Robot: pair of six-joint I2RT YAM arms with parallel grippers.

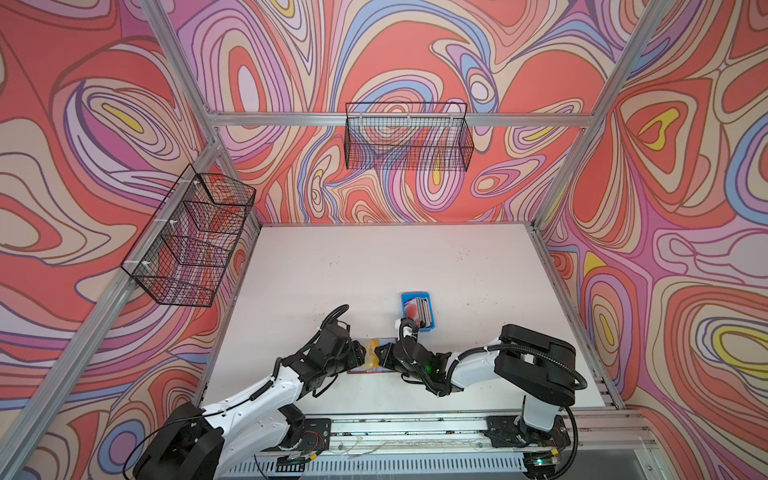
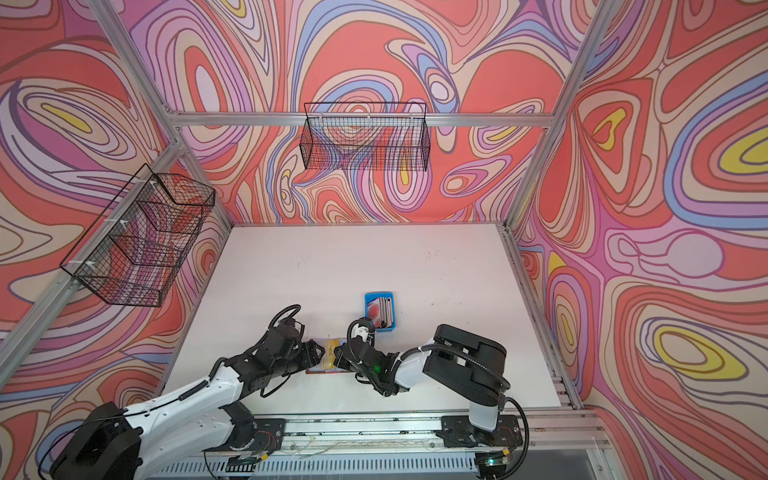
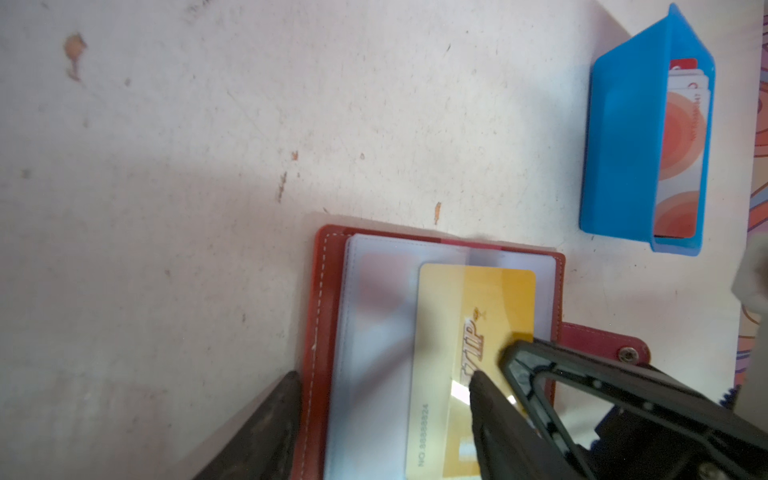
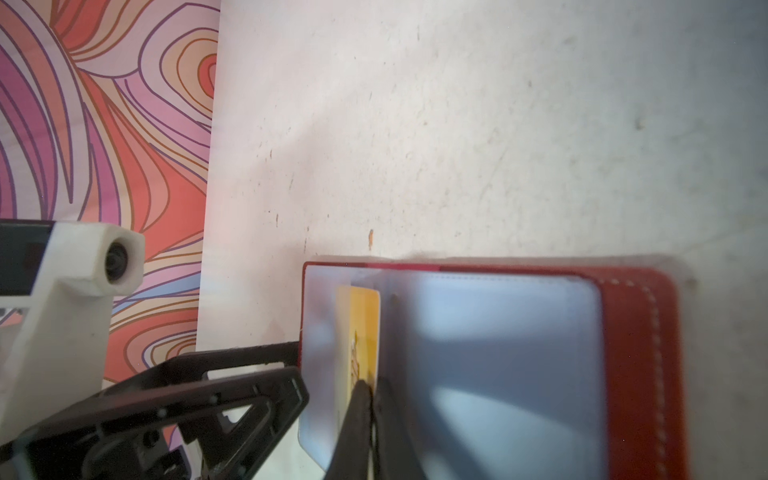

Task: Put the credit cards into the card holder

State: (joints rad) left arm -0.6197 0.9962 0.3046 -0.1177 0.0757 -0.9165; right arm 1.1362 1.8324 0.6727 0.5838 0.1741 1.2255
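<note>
The red card holder [image 3: 322,316] [image 4: 640,353] lies open on the white table, its clear sleeves facing up. A yellow credit card [image 3: 478,299] [image 4: 361,320] marked VIP sits partly inside one sleeve. My right gripper [image 4: 372,384] is shut on that card's edge. My left gripper [image 3: 382,376] is open over the holder: one finger rests by the holder's outer red edge and the other on the yellow card. In both top views the two grippers [image 1: 361,353] [image 1: 379,353] meet nose to nose over the card [image 1: 371,353] [image 2: 329,353]. More credit cards [image 1: 412,311] [image 3: 681,137] stand in a blue tray.
The blue tray [image 1: 432,320] [image 2: 370,297] [image 3: 623,145] stands just behind the holder, close to the right wrist. Black wire baskets hang on the back wall [image 1: 407,137] and the left wall [image 1: 195,237]. The table's near edge meets an aluminium rail [image 1: 415,424].
</note>
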